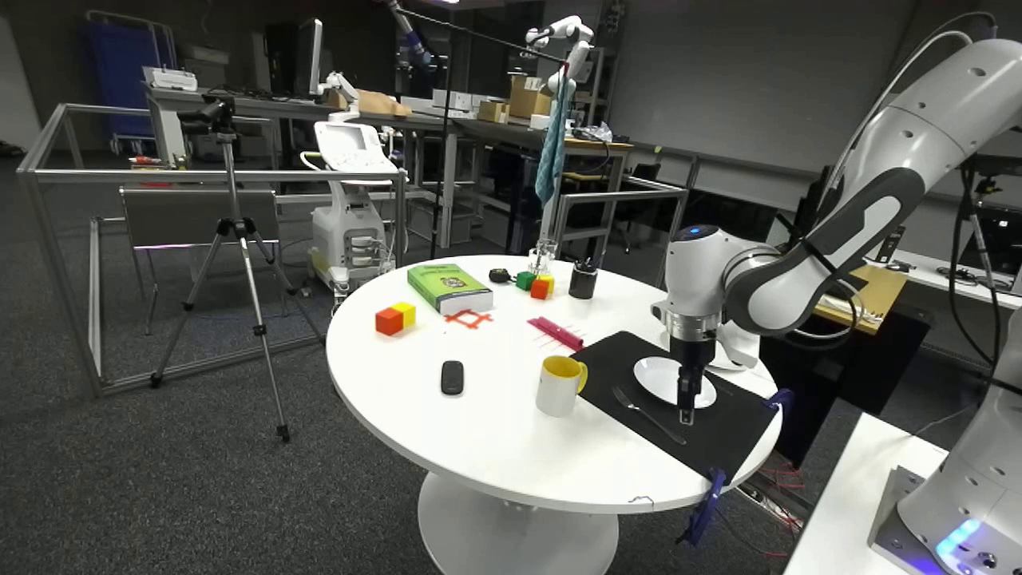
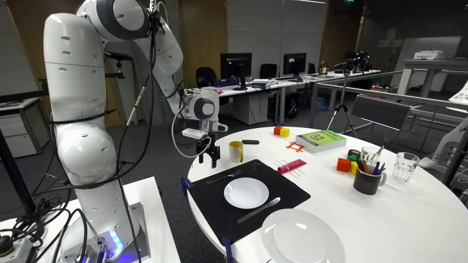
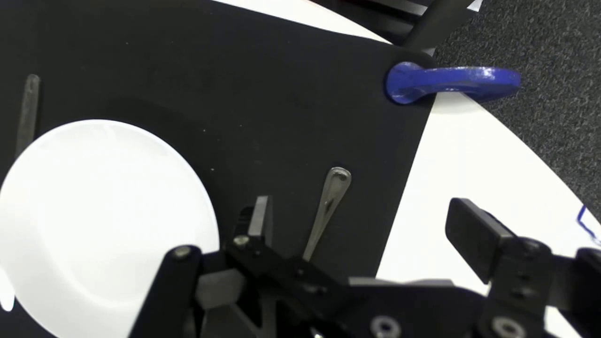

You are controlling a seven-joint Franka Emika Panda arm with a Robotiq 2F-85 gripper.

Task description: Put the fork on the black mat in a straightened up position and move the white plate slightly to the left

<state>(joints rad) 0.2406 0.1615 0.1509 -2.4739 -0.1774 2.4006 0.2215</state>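
Note:
The fork (image 1: pixel 651 417) lies flat on the black mat (image 2: pixel 219 215) in both exterior views, between the white plate (image 2: pixel 246 193) and the mat's long edge. It is nearly parallel to that edge, slightly slanted. In the wrist view the fork's handle (image 3: pixel 326 209) shows; its tines are hidden behind the gripper. The white plate (image 3: pixel 108 211) sits on the mat, left of the handle there. My gripper (image 3: pixel 366 225) is open and empty, above the table at the fork's side of the mat. The handle appears between its fingers, closer to the left one. The gripper (image 2: pixel 207 162) touches nothing.
A knife (image 2: pixel 259 210) lies on the mat beyond the plate. A larger plate (image 2: pixel 303 237) stands beside the mat. A white and yellow mug (image 1: pixel 556 391) stands close to the mat's fork side. Blue clamps (image 3: pixel 450 82) hold mat corners at the table edge.

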